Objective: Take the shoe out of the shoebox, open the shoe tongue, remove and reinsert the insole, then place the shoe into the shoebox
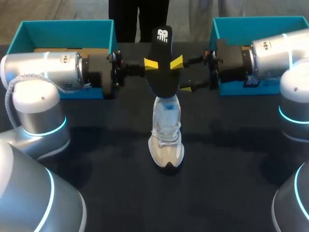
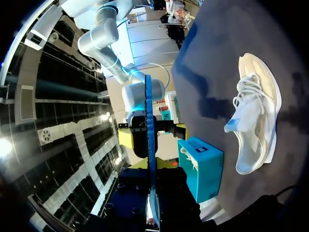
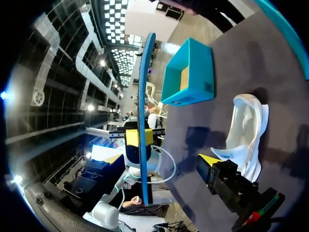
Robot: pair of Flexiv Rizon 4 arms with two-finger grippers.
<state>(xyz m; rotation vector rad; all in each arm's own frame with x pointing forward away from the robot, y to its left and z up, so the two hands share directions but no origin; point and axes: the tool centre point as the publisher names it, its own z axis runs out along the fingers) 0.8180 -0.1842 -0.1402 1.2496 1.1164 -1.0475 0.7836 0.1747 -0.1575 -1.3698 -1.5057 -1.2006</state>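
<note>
Insole (image 1: 163, 58) is held flat above the shoe (image 1: 166, 140), which lies at the middle of the table (image 1: 96, 169), toe toward the near edge, clamped by the left gripper (image 1: 150, 64) while the right gripper (image 1: 179, 75) straddles it with jaws apart, likely to steady it for reinsertion.

Smooth silver-grey casings are seen on the left arm (image 1: 43, 72) and the right arm (image 1: 282, 53), every joint ringed with a glowing cyan band. Black wrist blocks are fitted ahead, and slim black fingers tipped in bright yellow are carried by the left hand (image 1: 153, 65) and the right hand (image 1: 178, 75).
</note>
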